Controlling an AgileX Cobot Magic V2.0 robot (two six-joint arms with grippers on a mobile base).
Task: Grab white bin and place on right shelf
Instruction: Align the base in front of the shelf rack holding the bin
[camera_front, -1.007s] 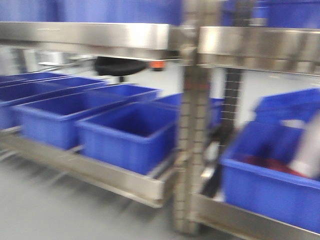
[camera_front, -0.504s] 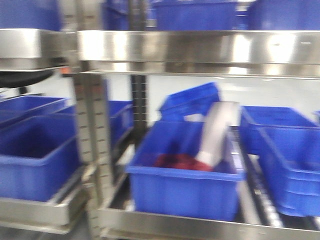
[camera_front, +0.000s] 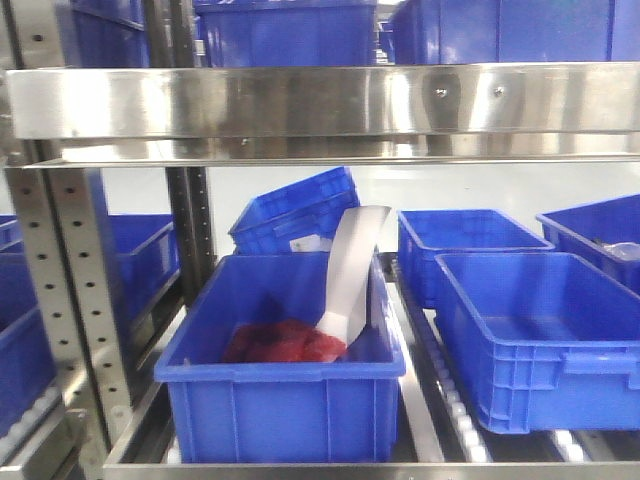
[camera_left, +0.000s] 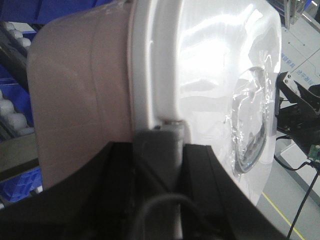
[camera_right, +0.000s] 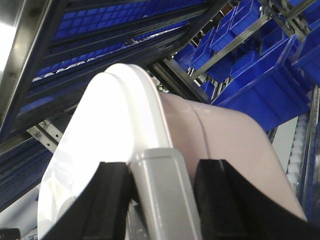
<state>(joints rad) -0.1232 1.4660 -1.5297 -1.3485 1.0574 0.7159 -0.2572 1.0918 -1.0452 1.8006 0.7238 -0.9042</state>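
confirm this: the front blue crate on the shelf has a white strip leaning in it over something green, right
Not quite. The heap under the white strip in the front blue crate is red, not green, as the front-facing view shows. The strip does lean in that crate, which sits on the shelf.

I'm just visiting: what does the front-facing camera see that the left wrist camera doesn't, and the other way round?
Only the front-facing view shows the right shelf with its shiny steel rail, and below it a blue crate holding a red item and a curved white strip. Only the left wrist view shows the white bin, its white lid, the left gripper clamped on the rim, and grey floor. Both show blue crates.
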